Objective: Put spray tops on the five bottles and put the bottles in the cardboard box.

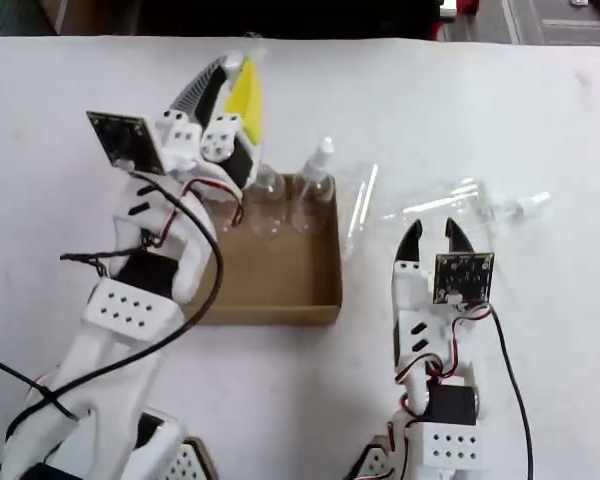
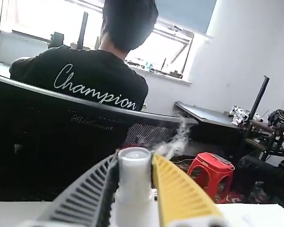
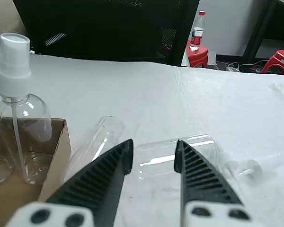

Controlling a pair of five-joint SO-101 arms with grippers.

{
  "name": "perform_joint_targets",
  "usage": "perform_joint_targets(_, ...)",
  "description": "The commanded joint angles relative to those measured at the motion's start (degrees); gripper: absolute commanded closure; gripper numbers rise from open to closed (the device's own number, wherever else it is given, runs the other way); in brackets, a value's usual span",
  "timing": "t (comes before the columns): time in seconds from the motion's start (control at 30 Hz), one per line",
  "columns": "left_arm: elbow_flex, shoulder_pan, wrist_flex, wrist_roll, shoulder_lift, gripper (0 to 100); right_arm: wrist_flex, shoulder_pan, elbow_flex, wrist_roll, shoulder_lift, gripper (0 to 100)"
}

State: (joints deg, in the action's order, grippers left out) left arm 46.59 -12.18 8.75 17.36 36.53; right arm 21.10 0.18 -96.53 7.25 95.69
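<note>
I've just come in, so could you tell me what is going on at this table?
The left gripper is shut on a white spray top above the far end of the cardboard box, where a standing bottle has its top on. The right gripper hangs open over a capped bottle lying on the table beside a second bottle.

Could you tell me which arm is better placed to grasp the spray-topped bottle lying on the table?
Probably right: the right end effector is open just short of that bottle, while the left end effector is shut on a spray top by the cardboard box.
</note>
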Motion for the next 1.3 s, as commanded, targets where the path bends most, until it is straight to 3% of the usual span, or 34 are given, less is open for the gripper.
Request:
perform_joint_targets(0.0, -1.49, -0.31, 0.35, 0.70, 0.22, 98, -1.27, -0.22, -0.62, 0.88, -0.48, 87.2)
perform_joint_targets(1.27, 3.08, -1.54, 0.44, 0.88, -6.46, 98, -1.27, -0.22, -0.62, 0.88, -0.48, 87.2)
